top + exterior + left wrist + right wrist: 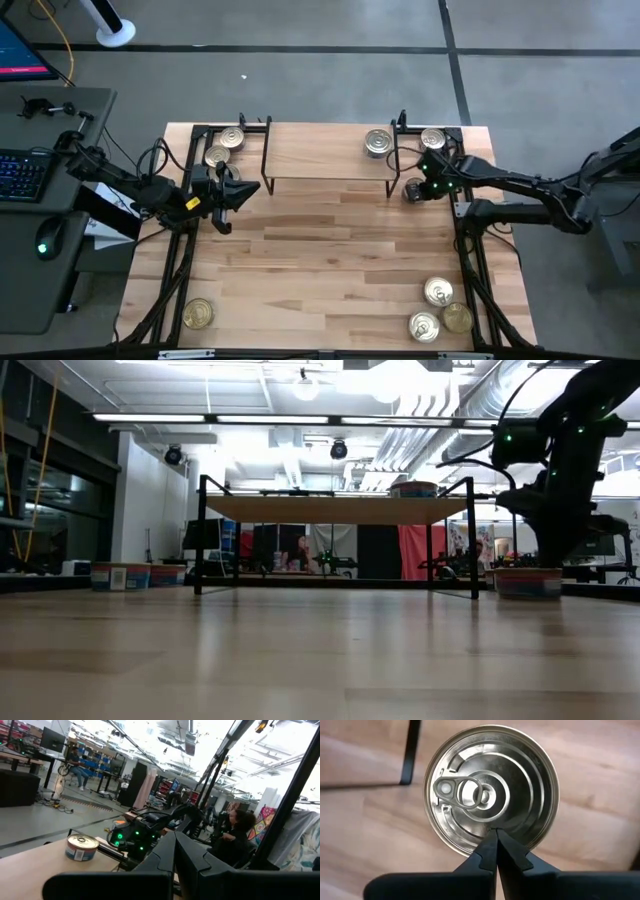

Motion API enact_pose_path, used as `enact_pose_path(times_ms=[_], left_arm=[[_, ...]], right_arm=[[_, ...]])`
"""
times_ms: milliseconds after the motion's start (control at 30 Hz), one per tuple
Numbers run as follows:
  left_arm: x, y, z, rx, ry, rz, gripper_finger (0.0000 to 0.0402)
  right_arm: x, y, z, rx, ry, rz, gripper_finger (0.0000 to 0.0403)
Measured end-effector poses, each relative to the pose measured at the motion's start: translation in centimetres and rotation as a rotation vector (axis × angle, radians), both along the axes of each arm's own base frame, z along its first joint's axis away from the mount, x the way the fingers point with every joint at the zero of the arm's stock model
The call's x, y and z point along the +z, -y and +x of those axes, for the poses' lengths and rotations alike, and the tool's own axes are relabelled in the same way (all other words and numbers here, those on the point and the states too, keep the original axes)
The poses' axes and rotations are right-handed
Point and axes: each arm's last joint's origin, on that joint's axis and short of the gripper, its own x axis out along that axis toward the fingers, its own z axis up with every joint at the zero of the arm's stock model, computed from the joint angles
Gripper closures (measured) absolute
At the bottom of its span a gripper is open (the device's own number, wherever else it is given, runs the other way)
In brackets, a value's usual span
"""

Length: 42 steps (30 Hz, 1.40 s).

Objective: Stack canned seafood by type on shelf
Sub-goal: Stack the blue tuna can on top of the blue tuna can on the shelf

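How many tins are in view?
10 round metal tins: three left of light-wood shelf, one on it, two right, three near-right corner, one near-left; more may be hidden.

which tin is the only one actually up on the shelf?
The silver-lidded tin at the right end of the shelf board. All other tins sit on the tabletop: beside the shelf's ends or along the near edge.
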Motion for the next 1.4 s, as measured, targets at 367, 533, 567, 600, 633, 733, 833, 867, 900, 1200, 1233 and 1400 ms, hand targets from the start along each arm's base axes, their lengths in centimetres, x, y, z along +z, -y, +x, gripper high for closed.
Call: enact_pose_path(times_ms=[367, 533, 567, 600, 633, 733, 833, 867, 900, 1200, 1233, 1400], left_arm=[[0.0, 0.0, 0.0, 0.006, -0.011, 0.029, 0.0402], [0.0, 0.0, 0.0, 0.009, -0.014, 0.041, 0.0401], [0.0, 0.0, 0.0, 0.008, -0.014, 0.040, 0.0401], [0.0, 0.0, 0.0, 0.005, -0.012, 0.035, 0.0402], [0.0, 0.0, 0.0, -0.007, -0.006, 0.018, 0.0402], [0.0, 0.3, 0.1, -0.121, 0.016, -0.024, 0.0401], [-0.5, 0.8, 0.3, -0.261, -0.015, -0.024, 0.0402], [-0.8, 0.9, 0.4, -0.285, -0.037, -0.036, 0.0401], [-1.1, 1.1, 0.6, -0.299, -0.066, -0.055, 0.0401], [-5.8, 3.4, 3.8, -0.321, -0.353, -0.144, 0.0402], [-6.4, 3.7, 4.2, -0.317, -0.380, -0.143, 0.0402], [-9.5, 4.7, 6.2, -0.293, -0.514, -0.111, 0.0402]], right_arm=[[0.0, -3.0, 1.4, 0.130, 0.000, 0.010, 0.0403], [0.0, -4.7, 2.1, 0.207, 0.018, 0.012, 0.0403], [0.0, -5.1, 2.3, 0.226, 0.029, 0.011, 0.0403], [0.0, -5.5, 2.5, 0.244, 0.044, 0.009, 0.0403], [0.0, -5.9, 2.7, 0.266, 0.063, 0.007, 0.0403], [0.0, -7.2, 3.6, 0.309, 0.129, -0.014, 0.0403], [-0.1, -8.5, 4.5, 0.338, 0.181, -0.040, 0.0403], [-0.2, -9.0, 4.9, 0.349, 0.197, -0.037, 0.0403], [-0.4, -9.4, 5.3, 0.363, 0.212, -0.033, 0.0403], [-2.0, -13.5, 11.1, 0.513, 0.351, -0.023, 0.0403], [-1.9, -14.0, 12.1, 0.546, 0.349, -0.032, 0.0403], [-0.8, -16.5, 18.1, 0.782, 0.383, -0.086, 0.0403]])
